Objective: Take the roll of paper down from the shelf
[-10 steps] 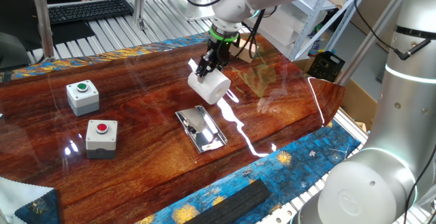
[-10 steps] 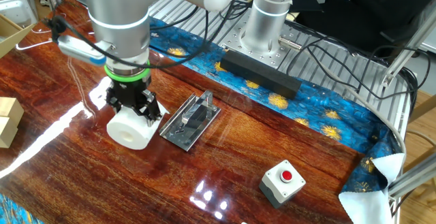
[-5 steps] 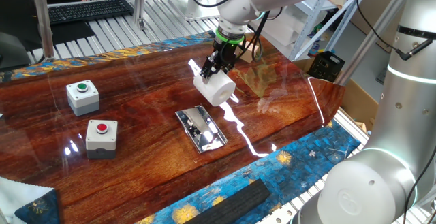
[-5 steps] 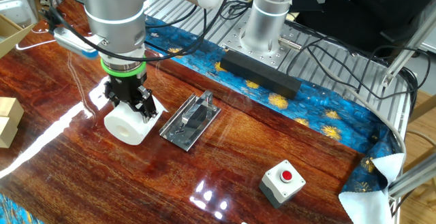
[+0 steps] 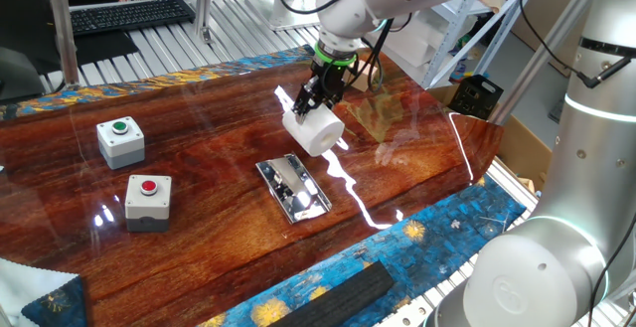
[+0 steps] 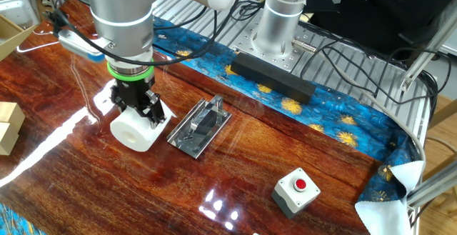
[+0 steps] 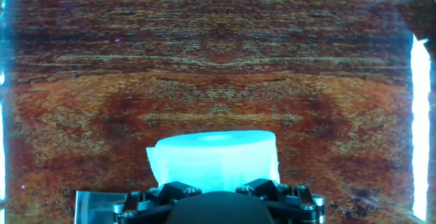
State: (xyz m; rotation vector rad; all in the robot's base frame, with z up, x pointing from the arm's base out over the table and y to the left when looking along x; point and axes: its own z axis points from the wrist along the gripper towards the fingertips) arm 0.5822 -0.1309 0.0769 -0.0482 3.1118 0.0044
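Note:
The roll of paper (image 5: 316, 131) is a white cylinder off the shelf, close over the wooden table beside it. It also shows in the other fixed view (image 6: 134, 131) and in the hand view (image 7: 216, 157). My gripper (image 5: 308, 104) is shut on the roll from above; in the other fixed view (image 6: 138, 111) its black fingers clamp the roll's upper side. The shelf (image 5: 293, 188) is a shiny steel plate with a short bracket, lying flat and bare just beside the roll (image 6: 200, 126). Whether the roll touches the table I cannot tell.
A green button box (image 5: 120, 140) and a red button box (image 5: 148, 200) stand at the table's left. A black bar (image 6: 271, 76) lies on the blue cloth by the arm base (image 6: 278, 28). Wooden blocks (image 6: 7, 124) sit at the table's edge.
Over the last second my gripper has carried the roll a little farther from the steel plate. Since half a second ago it has hardly moved.

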